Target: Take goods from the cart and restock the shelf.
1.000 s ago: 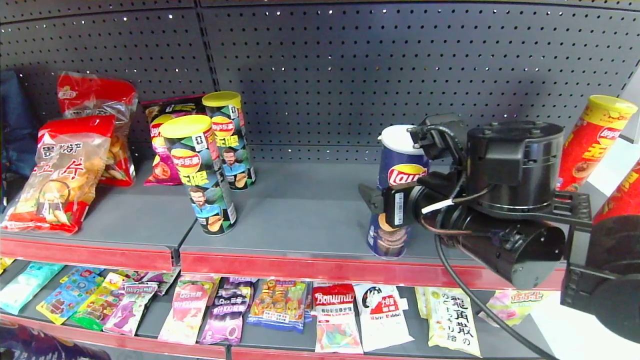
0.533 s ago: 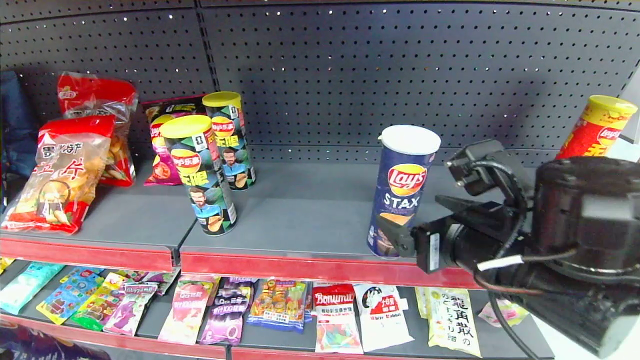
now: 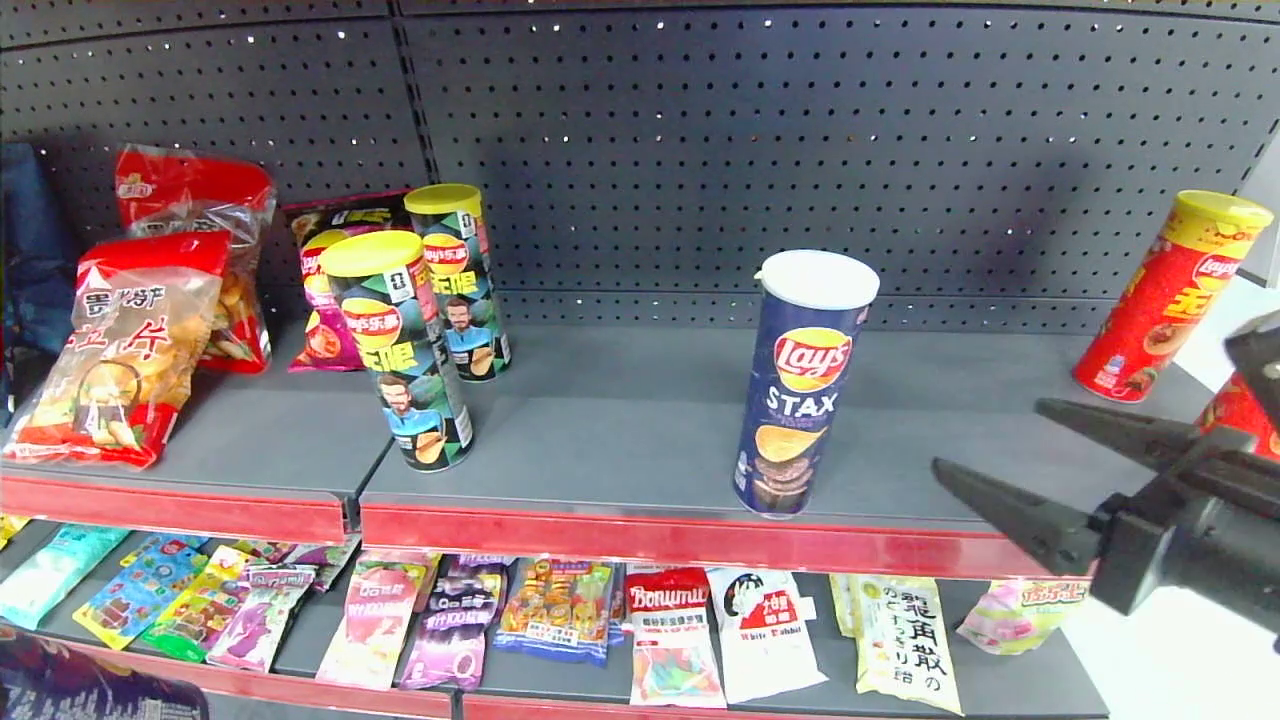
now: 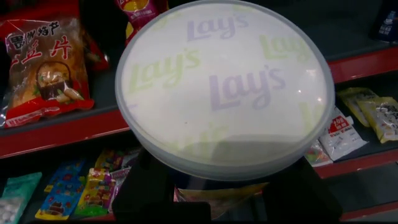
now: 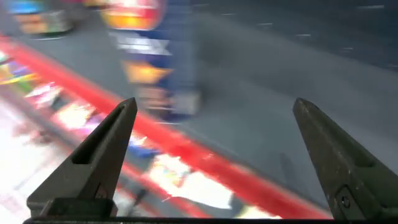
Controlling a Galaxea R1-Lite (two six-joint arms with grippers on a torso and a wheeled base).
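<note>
Blue can (image 3: 800,400) upright on shelf (image 3: 620,440), apart from right gripper (image 3: 988,435), its fingers spread, left gripper (image 4: 221,190) clamped on white-lidded can (image 4: 224,87)

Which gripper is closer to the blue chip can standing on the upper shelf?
Right. The right gripper, fingers open, hangs just right of the blue can, off the front edge of the shelf. The left gripper holds a second can low at the far left.

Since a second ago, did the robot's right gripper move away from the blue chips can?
Yes. The right gripper has pulled back rightward, off the blue chips can, which stands unmoved by the shelf's red front edge.
</note>
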